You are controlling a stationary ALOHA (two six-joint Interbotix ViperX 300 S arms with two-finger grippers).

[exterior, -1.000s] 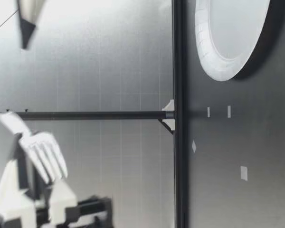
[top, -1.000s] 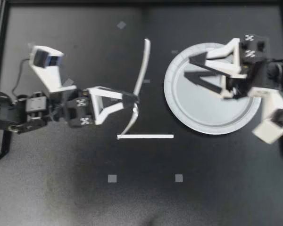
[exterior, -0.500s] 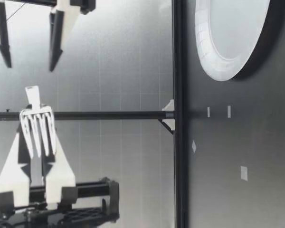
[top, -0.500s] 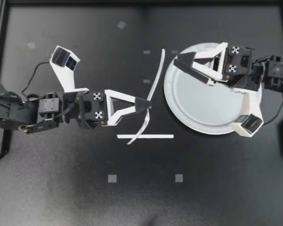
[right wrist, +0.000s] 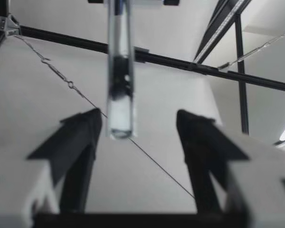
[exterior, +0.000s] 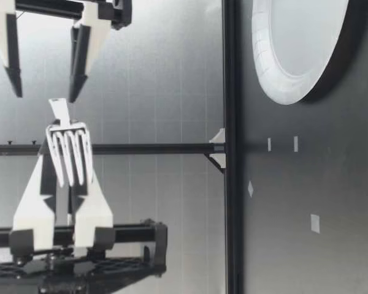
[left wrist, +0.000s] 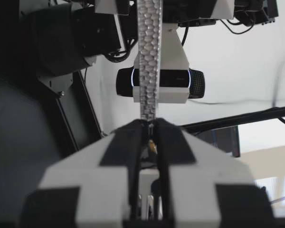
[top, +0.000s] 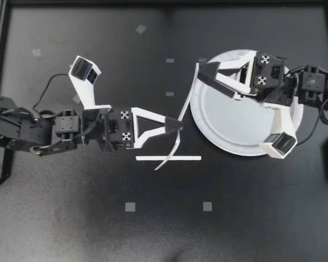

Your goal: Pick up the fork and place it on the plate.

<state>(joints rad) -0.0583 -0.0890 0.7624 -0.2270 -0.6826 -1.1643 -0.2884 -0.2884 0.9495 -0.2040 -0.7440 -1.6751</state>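
My left gripper (top: 180, 124) is shut on the middle of the white fork (top: 188, 95) and holds it in the air beside the plate (top: 235, 123). The fork's tines (exterior: 70, 153) point toward the table's front; its handle reaches toward the plate's rim. My right gripper (top: 199, 73) hangs open over the plate's left edge, its fingers on either side of the handle's end without touching it. In the right wrist view the handle tip (right wrist: 119, 95) sits between the open fingers (right wrist: 80, 142). The left wrist view shows the fork's textured handle (left wrist: 147, 71) rising from the shut gripper (left wrist: 149, 128).
A white tape strip (top: 168, 158) lies on the black table under the fork. Small tape squares (top: 130, 206) mark the mat toward the front. A black frame (top: 0, 54) borders the table.
My left gripper carried the fork to the right, toward the plate. My right gripper moved left across the plate until its open fingers straddled the handle's end.
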